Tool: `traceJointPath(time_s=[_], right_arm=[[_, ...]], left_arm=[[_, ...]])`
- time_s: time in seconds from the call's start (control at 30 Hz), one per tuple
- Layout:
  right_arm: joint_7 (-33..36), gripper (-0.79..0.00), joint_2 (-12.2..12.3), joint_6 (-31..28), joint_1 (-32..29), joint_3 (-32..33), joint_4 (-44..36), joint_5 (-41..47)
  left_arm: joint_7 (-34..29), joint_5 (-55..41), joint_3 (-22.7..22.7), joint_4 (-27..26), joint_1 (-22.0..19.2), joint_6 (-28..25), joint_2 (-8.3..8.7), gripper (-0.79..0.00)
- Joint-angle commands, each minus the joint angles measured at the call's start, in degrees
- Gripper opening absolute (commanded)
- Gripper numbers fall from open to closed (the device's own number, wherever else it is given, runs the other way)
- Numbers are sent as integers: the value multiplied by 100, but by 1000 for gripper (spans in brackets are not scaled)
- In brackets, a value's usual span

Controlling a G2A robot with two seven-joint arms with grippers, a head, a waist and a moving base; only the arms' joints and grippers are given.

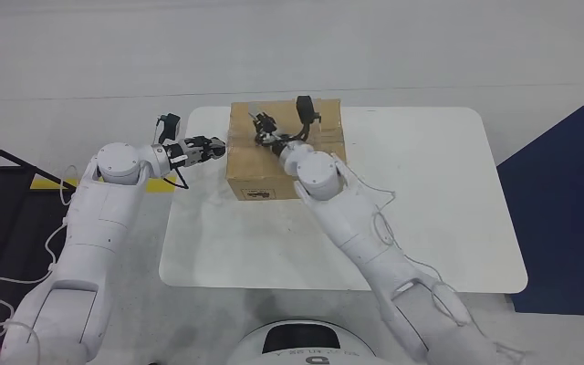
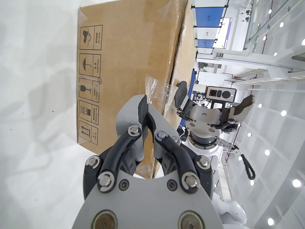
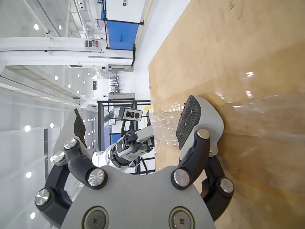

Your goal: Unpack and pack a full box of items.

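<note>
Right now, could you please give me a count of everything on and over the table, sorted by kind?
Cardboard box: 1
Clear tape strip: 1
Table: 1
Grippers: 2 (left gripper, right gripper)
Total: 5

Overhead, close wrist views; common box [image 1: 245,160]

Lab hall: blue partitions [image 3: 122,35], ceiling spotlights [image 2: 283,113] (black-framed cell [image 3: 124,101] behind).
</note>
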Motion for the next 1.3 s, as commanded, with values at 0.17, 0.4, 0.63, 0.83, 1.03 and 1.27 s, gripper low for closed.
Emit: traceJointPath(time_s=[0.17, 0.4, 0.63, 0.83, 1.03, 1.27], right_arm=[[304, 0, -215, -348, 466, -259, 694, 642], [553, 0, -499, -509, 951, -536, 1549, 1297], [572, 0, -754, -828, 1324, -758, 2134, 1555], [508, 0, -861, -1214, 1495, -736, 2346, 1686], [221, 0, -813, -1773, 1487, -495, 2128, 1639], [-840, 0, -469, -2456, 724, 144, 1078, 842]], left_arm=[[0, 0, 0, 0, 0, 0, 0, -785], [0, 0, 0, 0, 0, 0, 0, -785], [138, -18, -29, -47, 54, 5, 3, 0], [248, -208, -343, -84, 159, 83, 85, 0], [237, -318, -742, 102, 166, 95, 207, 0], [87, -305, -1143, 294, 118, 41, 359, 0]])
